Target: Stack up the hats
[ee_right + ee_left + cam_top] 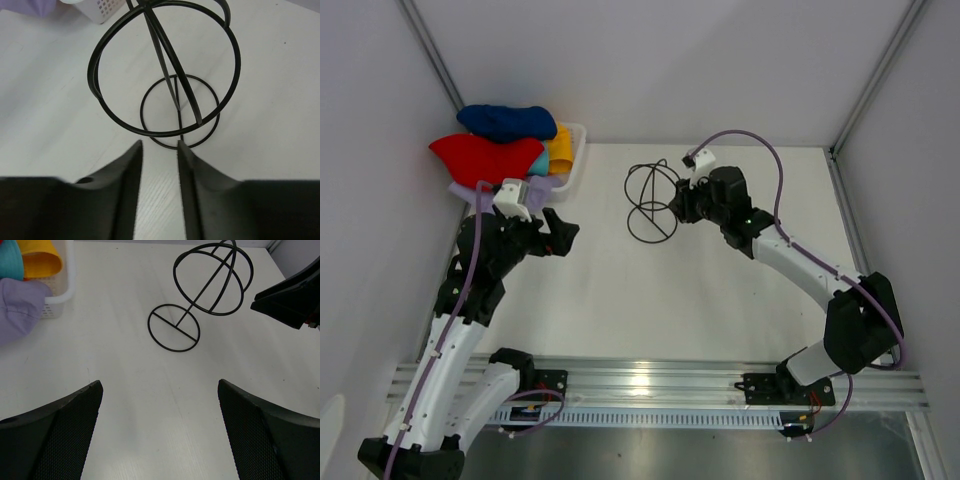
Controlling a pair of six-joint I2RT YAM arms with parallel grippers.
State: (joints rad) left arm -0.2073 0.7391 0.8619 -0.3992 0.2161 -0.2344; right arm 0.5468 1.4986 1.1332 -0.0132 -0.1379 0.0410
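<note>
Several hats are piled in and over a white basket (576, 148) at the far left: a dark blue hat (508, 122) on top, a red hat (485, 155) under it, a yellow-orange hat (561, 147), a teal hat (538, 164) and a lilac hat (542, 188) hanging over the near rim. My left gripper (563, 232) is open wide and empty over the table, just in front of the basket. The left wrist view shows its fingers (60, 430) far apart. My right gripper (675, 205) is empty, its jaws a narrow gap apart, just to the right of the black wire stand (650, 200).
The wire stand (165, 75) stands upright at the table's middle back, bare, right beside my right gripper (160, 145). The left wrist view shows the stand (200, 295), the basket (62, 295), the lilac hat (17, 307). White walls enclose the table.
</note>
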